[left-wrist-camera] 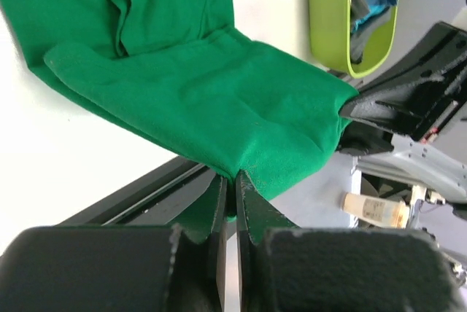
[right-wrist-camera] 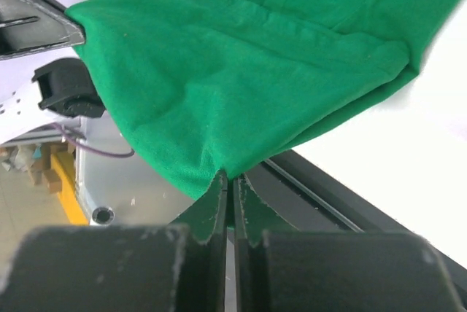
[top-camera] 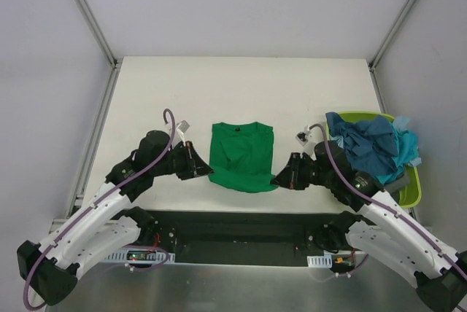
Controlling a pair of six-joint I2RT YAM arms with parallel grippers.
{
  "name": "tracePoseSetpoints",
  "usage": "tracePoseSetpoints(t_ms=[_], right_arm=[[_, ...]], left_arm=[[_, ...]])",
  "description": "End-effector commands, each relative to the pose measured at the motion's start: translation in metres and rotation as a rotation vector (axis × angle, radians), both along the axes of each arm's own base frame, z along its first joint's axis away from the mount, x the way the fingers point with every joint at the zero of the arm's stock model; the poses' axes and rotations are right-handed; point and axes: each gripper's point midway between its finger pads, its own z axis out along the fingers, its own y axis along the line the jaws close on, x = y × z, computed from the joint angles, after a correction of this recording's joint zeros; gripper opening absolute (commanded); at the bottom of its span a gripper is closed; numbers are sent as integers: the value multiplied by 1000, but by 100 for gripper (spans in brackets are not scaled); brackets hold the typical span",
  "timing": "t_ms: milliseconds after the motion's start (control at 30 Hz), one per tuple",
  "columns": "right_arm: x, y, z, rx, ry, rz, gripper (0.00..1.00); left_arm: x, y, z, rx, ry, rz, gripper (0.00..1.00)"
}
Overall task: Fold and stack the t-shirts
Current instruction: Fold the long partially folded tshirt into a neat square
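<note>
Two robot arms pinch the near hem of a green t-shirt [top-camera: 242, 153] in what looks like the start of a fold. The left gripper [top-camera: 206, 173] is clamped on one hem corner, with only a thin layer of cloth between its fingers [left-wrist-camera: 219, 210]. The right gripper [top-camera: 278, 178] is closed just as tightly on the other corner. The hem hangs stretched between the two pairs of fingertips, raised off the table [top-camera: 241, 86], while the collar end lies flat beyond them, wrinkled down the middle. More t-shirts [top-camera: 372, 144], dark blue and turquoise, sit heaped in a green basket [top-camera: 412, 188] out past the right fingers, well apart from the work.

The step in hand appears to be carrying the hem over toward the collar. Done well, both grippers would travel together at equal height and hold their spacing, so the cloth between the fingers neither sags nor twists. The hem should land square on the shoulders before either pair lets go. Each pinch looks shallow, so a sudden pull could slip a corner free.
</note>
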Motion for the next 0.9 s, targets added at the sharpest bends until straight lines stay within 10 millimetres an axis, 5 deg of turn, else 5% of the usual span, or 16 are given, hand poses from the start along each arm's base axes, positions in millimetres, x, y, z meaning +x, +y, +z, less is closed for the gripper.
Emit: tracePoseSetpoints(t_ms=[0, 167, 400, 867], right_arm=[[34, -3, 30, -37, -99, -90, 0], [72, -9, 35, -89, -96, -182, 1], [114, -17, 43, -139, -135, -257, 1], [187, -14, 11, -178, -48, -319, 0]], left_arm=[[31, -3, 26, 41, -83, 68, 0], [69, 3, 37, 108, -127, 155, 0], [114, 8, 27, 167, -83, 204, 0], [183, 12, -9, 173, 42, 210, 0]])
